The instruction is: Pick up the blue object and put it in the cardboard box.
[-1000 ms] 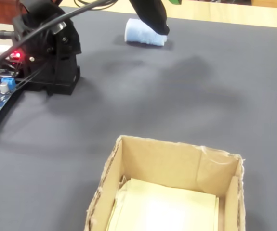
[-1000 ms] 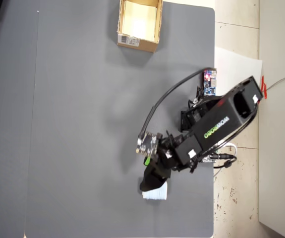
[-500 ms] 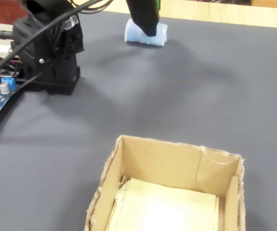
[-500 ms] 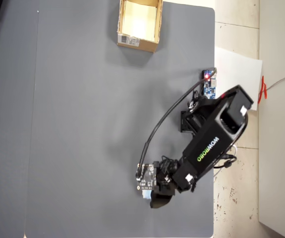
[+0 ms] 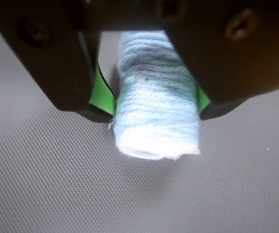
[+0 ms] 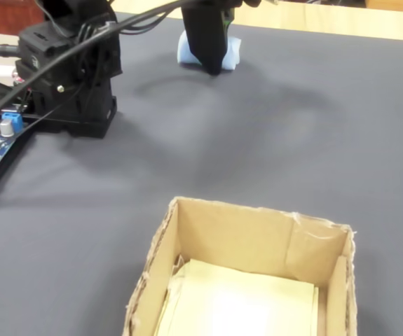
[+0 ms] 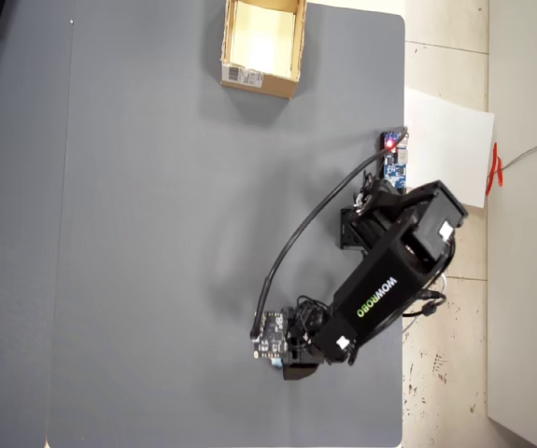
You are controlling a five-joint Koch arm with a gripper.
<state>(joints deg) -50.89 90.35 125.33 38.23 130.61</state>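
Pale blue yarn, wound into a stubby roll (image 5: 156,102), sitting between the two black jaws of the gripper (image 5: 154,104) in the wrist view, green pads (image 5: 103,92) flanking it on either side. Right pad tight against the yarn; a thin sliver of grey mat (image 5: 42,184) visible beside the left pad, so contact on that side hard to call. Jaws drawn in around the roll, apparently clamping it, though full squeeze not certain. Roll low over the mat, a soft shadow just under its near end; lifted or resting, not clear.

In the fixed view, roll (image 6: 233,52) at the far end of the mat, partly hidden behind the dark gripper (image 6: 212,66). Tan cardboard box (image 6: 152,259) open-topped in the foreground, pale sheet inside, well apart from the roll. Overhead, box (image 7: 261,82) near the top edge, arm (image 7: 380,289) reaching toward the bottom.

Step in hand, by judgement: the grasp itself. Next: firm hold, straight lift clear of the mat, then a long swing across to the box opening before release.
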